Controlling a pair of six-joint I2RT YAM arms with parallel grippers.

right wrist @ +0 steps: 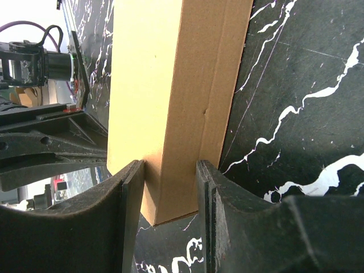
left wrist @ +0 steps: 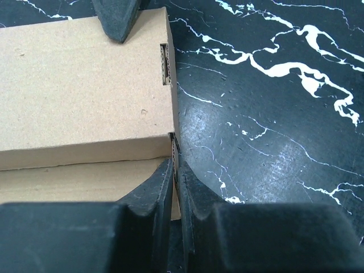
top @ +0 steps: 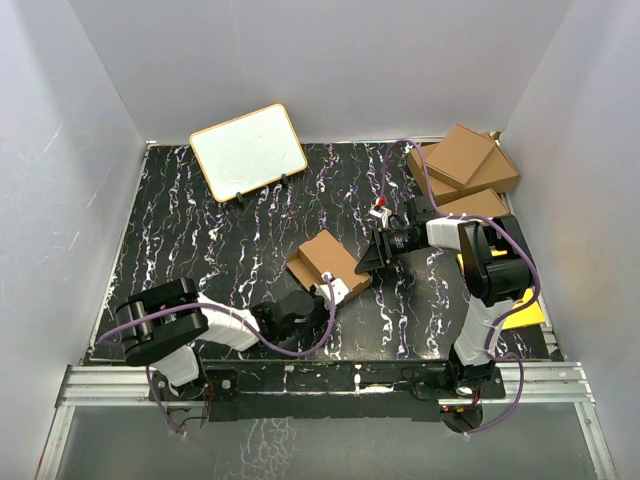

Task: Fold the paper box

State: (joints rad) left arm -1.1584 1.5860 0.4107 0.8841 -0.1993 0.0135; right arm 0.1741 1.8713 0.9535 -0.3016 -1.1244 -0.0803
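At left, left gripper point(left wrist: 175, 170): pinched nearly shut on a thin edge of the paper box point(top: 328, 258);
Centre, paper box: resting on the black marbled table point(top: 200, 250);
At right, right gripper point(top: 365, 266): clamping the box's end

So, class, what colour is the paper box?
The box is plain brown; the left wrist view shows it best.
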